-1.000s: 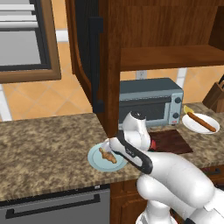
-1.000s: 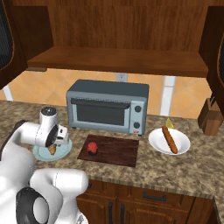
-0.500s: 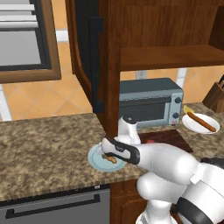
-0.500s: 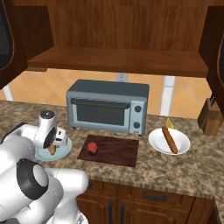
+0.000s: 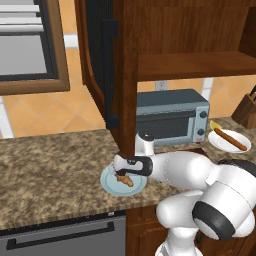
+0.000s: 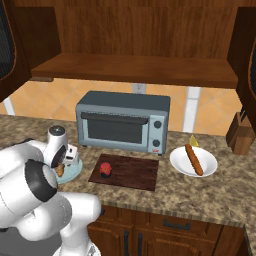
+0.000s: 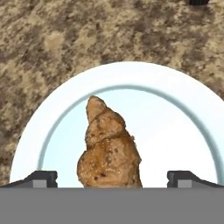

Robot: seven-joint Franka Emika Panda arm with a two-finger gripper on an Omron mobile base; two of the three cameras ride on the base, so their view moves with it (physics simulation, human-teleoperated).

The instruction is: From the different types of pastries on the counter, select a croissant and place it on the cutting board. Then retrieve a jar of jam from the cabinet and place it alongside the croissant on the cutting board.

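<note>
Spread wide, the jaws of the gripper stand on either side of the croissant, one dark fingertip to its left and the other to its right, neither touching it in the hand view. That croissant lies on a round light blue plate on the speckled granite counter, and the gripper sits low over it near the plate's middle. To the right of the plate rests the dark cutting board, with the small red jar of jam standing on its left part. Behind the board stands a grey-blue toaster oven. Farther right a white plate carries the long reddish-brown stick pastry. Above, the cabinet hangs open, its door swung out to the left.
</note>
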